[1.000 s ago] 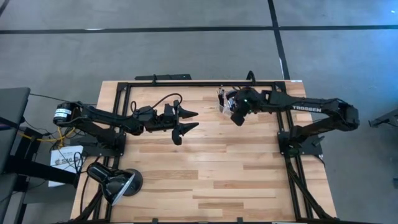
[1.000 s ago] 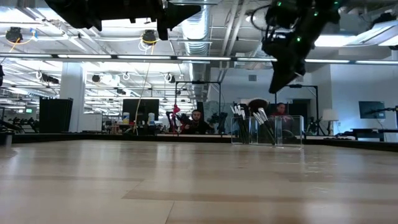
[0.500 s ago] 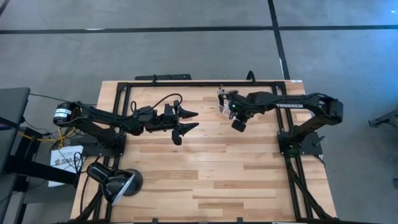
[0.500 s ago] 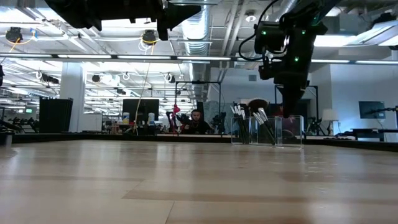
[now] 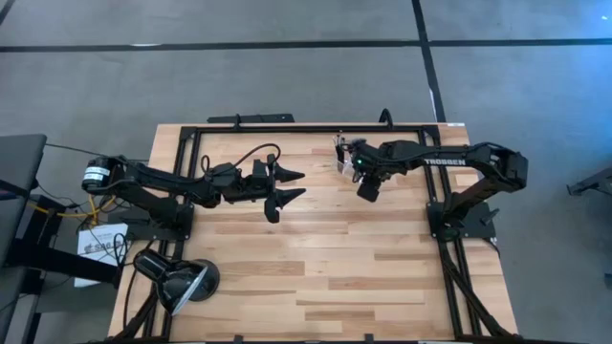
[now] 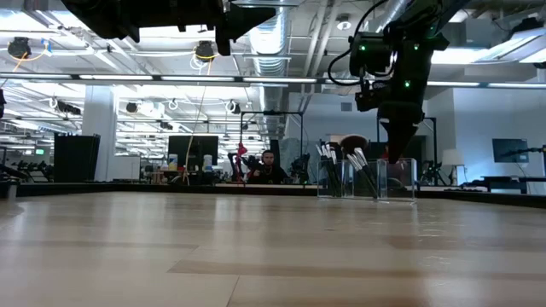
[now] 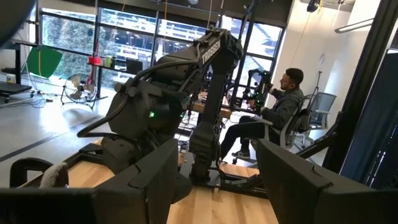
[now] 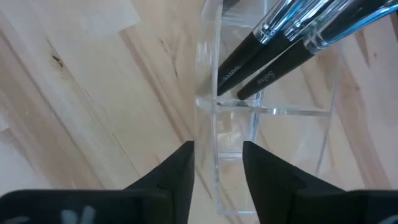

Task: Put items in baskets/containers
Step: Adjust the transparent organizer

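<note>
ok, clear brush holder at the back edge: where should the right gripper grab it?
Probably the clear holder's empty end compartment, from straight above, fingers straddling one thin upright wall. The brushes lean in the next compartment, so that end is crowded. The right gripper already hangs there, open.

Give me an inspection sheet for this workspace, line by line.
Surface: wooden table, bare in the middle.
Job's things: clear holder at the far edge; makeup brushes stand inside.
Clutter: black lamp at the near left corner.
Grippers: right tool points down over the holder, jaws apart, empty; left tool waits raised, open.
Cables: black cable looped along the left arm.
Surroundings: a seated person behind the table.
</note>
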You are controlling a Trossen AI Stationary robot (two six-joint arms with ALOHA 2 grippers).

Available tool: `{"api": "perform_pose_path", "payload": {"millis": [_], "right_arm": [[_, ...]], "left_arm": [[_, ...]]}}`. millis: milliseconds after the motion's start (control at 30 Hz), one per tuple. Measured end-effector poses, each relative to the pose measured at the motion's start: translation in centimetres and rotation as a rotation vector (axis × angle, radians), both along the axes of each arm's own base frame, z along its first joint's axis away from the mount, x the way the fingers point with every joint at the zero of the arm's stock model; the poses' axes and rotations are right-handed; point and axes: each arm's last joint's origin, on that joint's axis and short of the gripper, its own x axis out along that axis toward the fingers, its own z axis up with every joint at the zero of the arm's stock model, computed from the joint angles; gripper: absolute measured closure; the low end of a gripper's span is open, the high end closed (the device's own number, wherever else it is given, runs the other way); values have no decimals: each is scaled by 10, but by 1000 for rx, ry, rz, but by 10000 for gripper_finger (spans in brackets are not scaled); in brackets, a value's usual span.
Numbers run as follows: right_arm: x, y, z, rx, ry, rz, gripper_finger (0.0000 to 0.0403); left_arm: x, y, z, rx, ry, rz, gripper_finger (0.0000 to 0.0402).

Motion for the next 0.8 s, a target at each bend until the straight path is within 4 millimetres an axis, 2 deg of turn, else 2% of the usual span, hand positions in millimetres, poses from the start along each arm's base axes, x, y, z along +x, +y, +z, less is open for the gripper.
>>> {"api": "perform_pose_path", "payload": {"millis": [133, 267, 400, 600, 800], "right_arm": [[-2, 0, -11, 8, 25, 4, 262], [-4, -2, -20, 13, 44, 1, 272], [-4, -6, -19, 8, 35, -7, 306], [-7, -12, -19, 12, 39, -13, 389], [-15, -22, -20, 20, 73, -56, 394]], "left_arm": [[0, 0, 0, 0, 0, 0, 189], [0, 0, 0, 0, 3, 0, 188], [0, 0, 0, 0, 3, 0, 189], [0, 0, 0, 0, 4, 0, 189], [0, 0, 0, 0, 4, 0, 188]]}}
